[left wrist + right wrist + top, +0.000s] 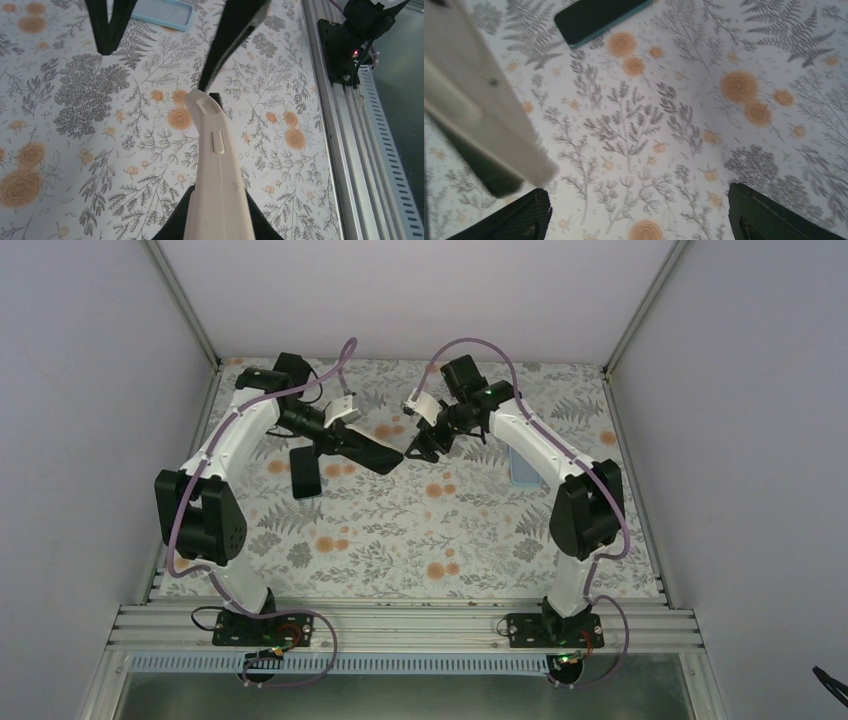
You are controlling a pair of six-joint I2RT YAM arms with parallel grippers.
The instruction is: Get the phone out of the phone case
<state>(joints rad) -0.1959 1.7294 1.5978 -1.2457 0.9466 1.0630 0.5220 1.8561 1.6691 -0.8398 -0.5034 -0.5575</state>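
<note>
Floral table cover [420,530] (ferns, orange blooms) runs to an aluminium rail [400,625], near edge.

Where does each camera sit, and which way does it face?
Top external: above and behind, looking down on the table; left arm, right arm show.
Left wrist: on the left arm, looking past left fingers shut on the cream phone case.
Right wrist: on its arm, looking tableward between open right fingers.
Both wrist views show that case.

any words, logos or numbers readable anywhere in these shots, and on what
None can be read.
The cream phone case shows only button bumps.
The dark phone on the table shows a blank face.
The light blue case shows no marking.
The table cover bears only ferns and flowers.
</note>
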